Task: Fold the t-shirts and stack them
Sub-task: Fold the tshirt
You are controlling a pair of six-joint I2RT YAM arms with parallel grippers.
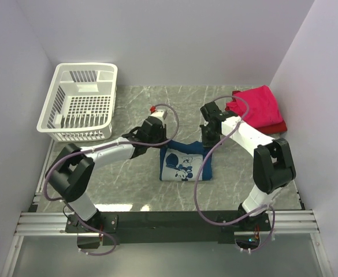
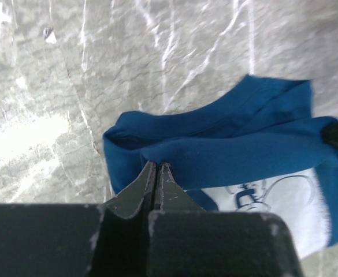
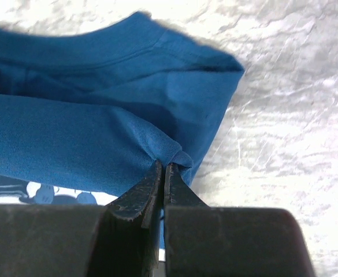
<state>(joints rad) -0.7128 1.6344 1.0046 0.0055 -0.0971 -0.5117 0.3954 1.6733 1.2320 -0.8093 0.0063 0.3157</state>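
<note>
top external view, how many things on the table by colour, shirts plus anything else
blue t-shirt: 1
pinkish-red t-shirt: 1
darker red t-shirt, under the pinkish-red one: 1
white basket: 1
total: 4

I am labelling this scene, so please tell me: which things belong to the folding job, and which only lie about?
Belonging to the job: blue t-shirt, pinched by the left tool and the right tool; pink-red folded shirt; darker red shirt beneath it.
Just lying about: white basket, at the table's far left.
</note>
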